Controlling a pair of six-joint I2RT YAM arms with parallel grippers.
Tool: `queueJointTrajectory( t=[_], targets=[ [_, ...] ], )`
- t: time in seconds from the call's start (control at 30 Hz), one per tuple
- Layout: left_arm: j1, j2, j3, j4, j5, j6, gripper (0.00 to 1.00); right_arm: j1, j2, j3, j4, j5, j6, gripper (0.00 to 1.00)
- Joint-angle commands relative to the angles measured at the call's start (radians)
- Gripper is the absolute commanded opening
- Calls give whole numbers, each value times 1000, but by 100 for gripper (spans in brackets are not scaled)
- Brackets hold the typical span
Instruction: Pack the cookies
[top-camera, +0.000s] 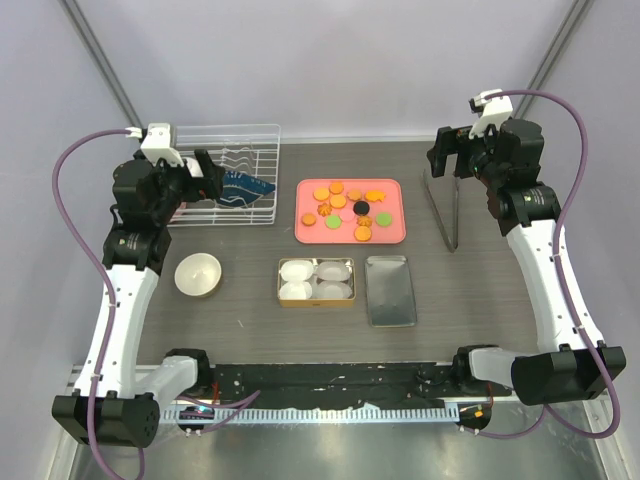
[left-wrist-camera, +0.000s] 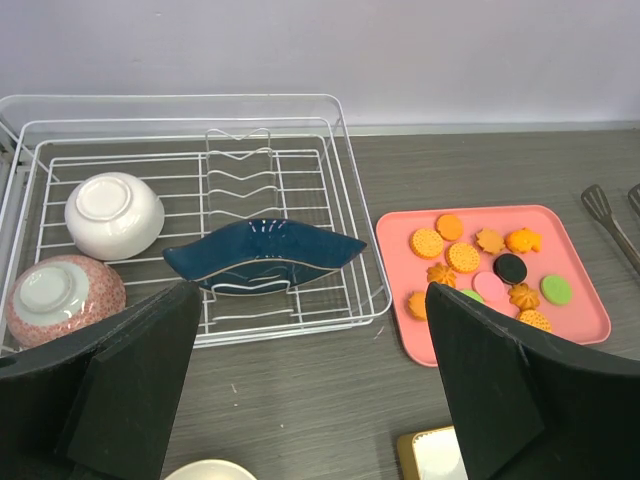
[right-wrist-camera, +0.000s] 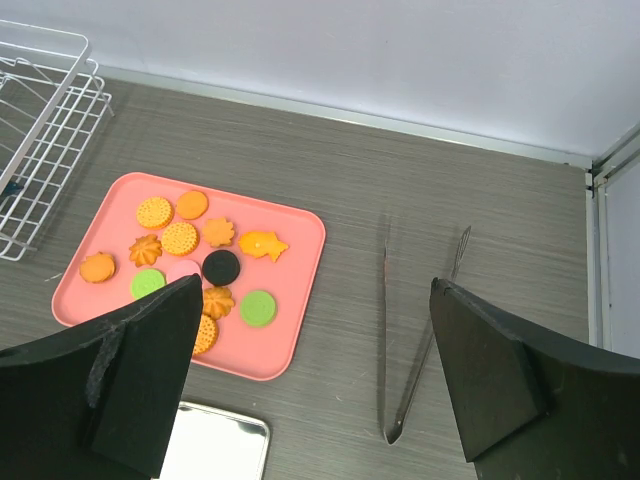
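The cookies (top-camera: 338, 201) lie on a pink tray (top-camera: 398, 195) at the middle back: mostly orange, a few green, one black (top-camera: 361, 207), one pale pink. They also show in the left wrist view (left-wrist-camera: 462, 257) and the right wrist view (right-wrist-camera: 180, 238). The gold tin (top-camera: 316, 281) holds several white paper cups. My left gripper (top-camera: 207, 168) hangs open and empty over the dish rack's right end (left-wrist-camera: 312, 300), left of the tray. My right gripper (top-camera: 450, 155) is open and empty above the tongs, right of the tray (right-wrist-camera: 317, 285).
The tin's silver lid (top-camera: 391, 290) lies right of the tin. Metal tongs (top-camera: 446, 210) lie right of the tray. A white wire dish rack (top-camera: 262, 140) at back left holds a blue dish (left-wrist-camera: 265, 252) and two bowls. A white bowl (top-camera: 198, 274) sits left of the tin.
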Motion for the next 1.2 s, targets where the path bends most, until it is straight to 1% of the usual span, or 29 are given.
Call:
queueJointTrajectory(
  t=[0.0, 0.43, 0.53, 0.67, 0.73, 0.8, 1.03, 1.17],
  targets=[
    [5, -23, -3, 48, 6, 9, 100, 4, -9, 2, 28, 3, -14, 100],
    [5, -21, -2, 50, 4, 15, 100, 4, -16, -7, 34, -19, -24, 100],
    [5, -20, -2, 47, 3, 25, 100, 4, -23, -24, 28, 18, -32, 100],
    [5, -21, -18, 47, 4, 38, 100, 4, -5, -56, -6, 108, -50, 100],
    [6, -23, -34, 47, 6, 41, 100, 4, 21, -92, -17, 188, -47, 100],
    [5, -24, -46, 51, 7, 46, 100, 4, 38, -139, -21, 217, -50, 100],
    [5, -29, -103, 71, 16, 55, 100, 1, 133, -234, -9, 265, -49, 100],
    [5, -27, -129, 77, 24, 55, 100, -3, 182, -265, 17, 254, -52, 100]
  ],
)
